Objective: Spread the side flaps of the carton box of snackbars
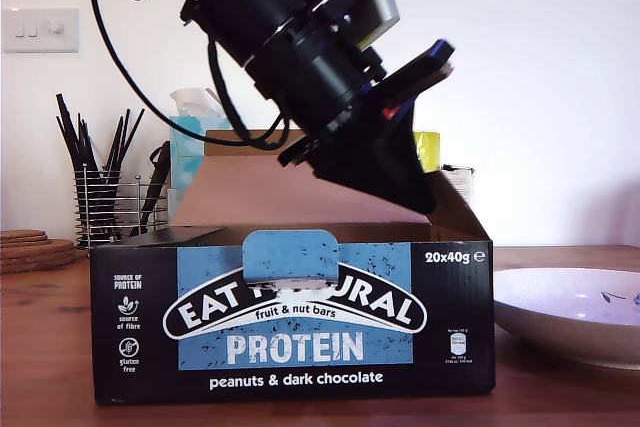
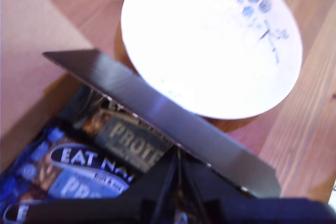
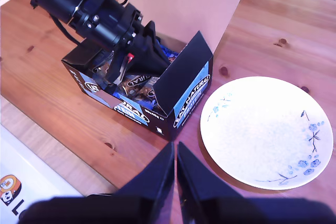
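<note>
The carton box of snackbars [image 1: 290, 317] stands on the wooden table with its wide brown lid flap [image 1: 270, 192] raised behind. My first gripper [image 1: 418, 189] reaches down into the box at the exterior view's right end. It is shut, with fingertips [image 2: 176, 169] just inside the side flap [image 2: 168, 116] that faces the plate. That side flap [image 3: 184, 72] leans inward over the box. The other side flap [image 1: 170, 236] lies folded outward at the exterior view's left end. Wrapped bars [image 2: 79, 166] fill the box. My second gripper [image 3: 176, 153] hovers shut high above the table in front of the box [image 3: 142, 111], holding nothing.
A white plate [image 1: 570, 312] with blue flowers [image 3: 310, 135] sits close beside the box at the exterior view's right. Behind the box are a wire holder of black utensils [image 1: 105, 197], a light-blue tissue box [image 1: 195, 142] and wooden coasters [image 1: 30, 247].
</note>
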Motion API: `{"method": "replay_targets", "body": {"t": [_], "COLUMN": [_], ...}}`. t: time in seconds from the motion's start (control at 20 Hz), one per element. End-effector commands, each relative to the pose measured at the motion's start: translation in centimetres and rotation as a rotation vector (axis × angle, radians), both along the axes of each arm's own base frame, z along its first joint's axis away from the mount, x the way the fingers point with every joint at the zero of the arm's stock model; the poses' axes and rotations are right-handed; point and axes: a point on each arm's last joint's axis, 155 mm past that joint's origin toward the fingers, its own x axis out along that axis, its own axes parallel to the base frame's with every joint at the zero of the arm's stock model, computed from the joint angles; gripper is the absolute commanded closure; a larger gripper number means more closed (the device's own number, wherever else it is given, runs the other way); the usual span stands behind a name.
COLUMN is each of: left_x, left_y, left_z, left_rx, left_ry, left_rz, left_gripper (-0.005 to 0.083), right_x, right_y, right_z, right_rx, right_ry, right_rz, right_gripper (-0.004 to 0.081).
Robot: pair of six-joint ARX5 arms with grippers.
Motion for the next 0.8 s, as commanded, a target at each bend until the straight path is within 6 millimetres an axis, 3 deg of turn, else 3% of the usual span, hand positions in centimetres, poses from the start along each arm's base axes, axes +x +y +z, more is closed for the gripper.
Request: {"method": "replay_targets", "body": {"t": [0.0, 0.25, 0.75], "left_x": [-0.3, -0.7, -1.1], "left_y": [-1.1, -2.9, -4.5], "left_z": [0.3, 1.7, -0.5], "left_rx": [-0.024, -0.081, -0.085], "left_ry": [-0.01, -0.062, -0.045], "left_rz": [-0.02, -0.045, -0.053], "left_gripper": [0.0793, 0.0793, 0.0793], "right_x": [-0.1, -0.1, -0.2], "right_y": [0.0, 0.0, 0.0], "right_z": [0.5, 0.5, 0.5], "right_rx": [-0.006, -0.007, -0.007], "right_ry": [-0.019, -0.018, -0.018], "right_rz": [0.013, 0.014, 0.014], "right_gripper": [0.0783, 0.0783, 0.0783]}}
